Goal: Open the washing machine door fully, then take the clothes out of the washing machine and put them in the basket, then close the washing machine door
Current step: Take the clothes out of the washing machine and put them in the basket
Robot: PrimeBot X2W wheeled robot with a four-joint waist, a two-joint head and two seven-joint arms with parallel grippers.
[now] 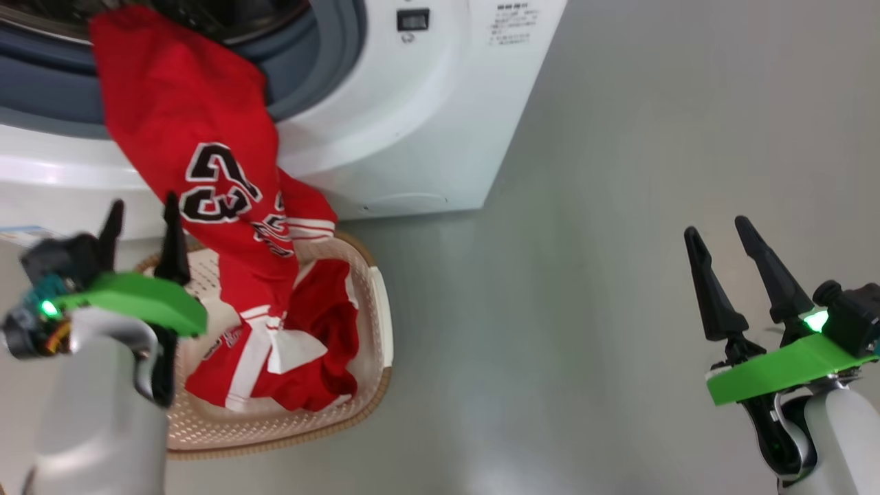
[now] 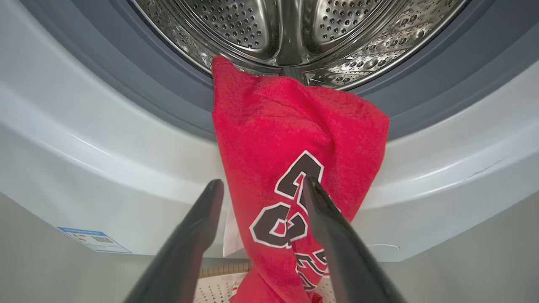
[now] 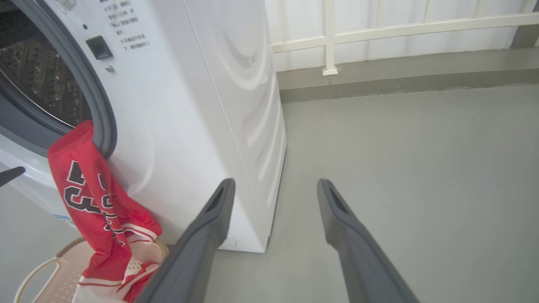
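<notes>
A red jersey with black numerals (image 1: 185, 124) hangs out of the washing machine (image 1: 426, 103), from the steel drum (image 2: 290, 29) over the grey gasket, its lower end inside the basket (image 1: 375, 302). More red-and-white clothes (image 1: 309, 344) lie in that basket on the floor below the opening. My left gripper (image 1: 141, 220) is open just left of the hanging jersey (image 2: 286, 126). In the left wrist view its right finger overlaps the cloth, which stays unpinched. My right gripper (image 1: 716, 230) is open and empty over bare floor, far right. The washing machine door is out of view.
Grey floor (image 1: 619, 275) stretches to the right of the machine. In the right wrist view a white railing (image 3: 379, 29) above a low kerb stands behind the machine's side panel (image 3: 236, 105). A blue sticker (image 2: 94, 240) sits on the lower front.
</notes>
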